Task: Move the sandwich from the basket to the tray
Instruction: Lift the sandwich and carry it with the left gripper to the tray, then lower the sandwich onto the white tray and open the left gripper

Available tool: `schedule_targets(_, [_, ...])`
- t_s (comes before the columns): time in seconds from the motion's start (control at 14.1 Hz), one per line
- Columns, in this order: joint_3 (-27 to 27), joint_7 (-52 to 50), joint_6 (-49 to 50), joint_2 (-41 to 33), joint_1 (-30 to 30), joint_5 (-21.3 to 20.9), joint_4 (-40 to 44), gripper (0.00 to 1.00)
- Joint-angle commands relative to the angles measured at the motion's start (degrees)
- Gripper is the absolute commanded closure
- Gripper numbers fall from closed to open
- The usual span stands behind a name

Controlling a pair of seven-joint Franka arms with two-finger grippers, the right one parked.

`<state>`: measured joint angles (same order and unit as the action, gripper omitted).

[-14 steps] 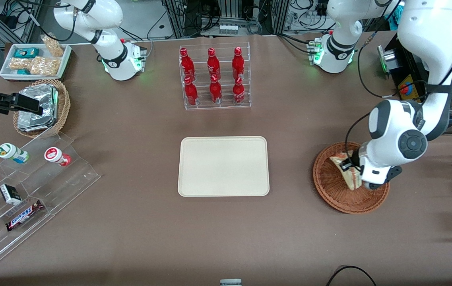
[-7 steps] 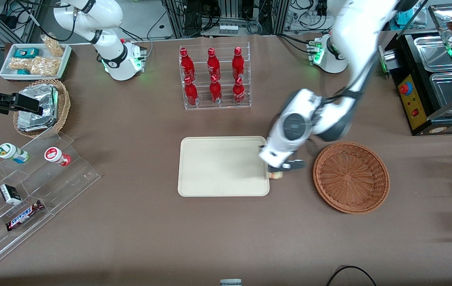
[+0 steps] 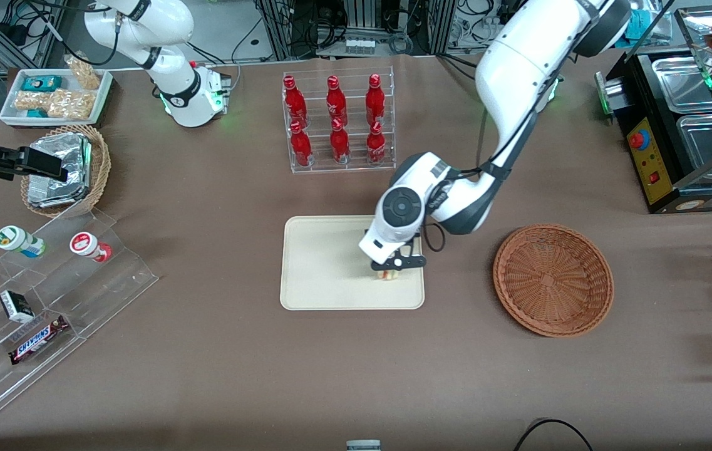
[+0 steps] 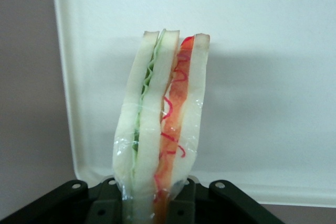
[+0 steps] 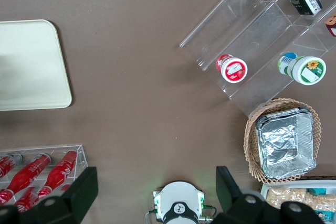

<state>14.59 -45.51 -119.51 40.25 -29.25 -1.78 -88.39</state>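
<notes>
Front view: claw (image 3: pixel 389 272) hangs above the tray (image 3: pixel 324 263), over the part of it nearest the basket (image 3: pixel 553 280), which sits well apart toward the working arm's end of the table (image 3: pixel 205 351) and holds nothing. A pale sliver of the sandwich (image 3: pixel 387 275) shows just under the claw; whether it touches the tray surface cannot be told from here. Left wrist view: claw (image 4: pixel 157 208) clamped on the sandwich (image 4: pixel 160 129), gripping the wedge at one end so the bread and the red and green layers stand on edge and point away toward the tray (image 4: pixel 273 51); the tray's rim runs just beside the claw, so the drop point is close to an edge. Judgement: the step in hand is the set-down. To do it well, shift a little farther inward from the rim, lower until the free end of the wedge meets the tray, then release gently; held on edge, it will likely tip onto a flat face, so let go low, not from height. Right wrist view: only two tray corners show; no claw or sandwich there.
</notes>
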Motion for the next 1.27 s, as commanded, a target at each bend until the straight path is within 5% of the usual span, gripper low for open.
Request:
schedule_targets(0.0, [-0.88,-2.3,1.38,2.63,-3.53,-0.59,4.79,0.78])
schedule_targets(0.21, [-1.23,-4.5,1.38,5.18,-5.81,-0.68,7.69,0.77])
schedule_targets(0.49, [-1.15,-7.74,1.29,6.59,-6.26,-2.87,9.54,0.6])
schedule_targets(0.57, [-1.15,-8.45,1.12,6.68,-6.17,-2.88,9.64,0.39])
schedule_targets(0.64, [-1.23,-9.42,1.2,6.6,-6.17,-3.05,9.64,0.06])
schedule_targets(0.71, [-1.41,-11.43,1.38,6.25,-6.17,-3.14,9.64,0.0])
schedule_targets(1.06, [-6.58,-12.77,9.61,-1.64,-5.12,-2.7,8.94,0.0])
schedule_targets(1.2, [-8.71,-7.96,15.77,-7.87,-0.05,-0.95,7.71,0.0])
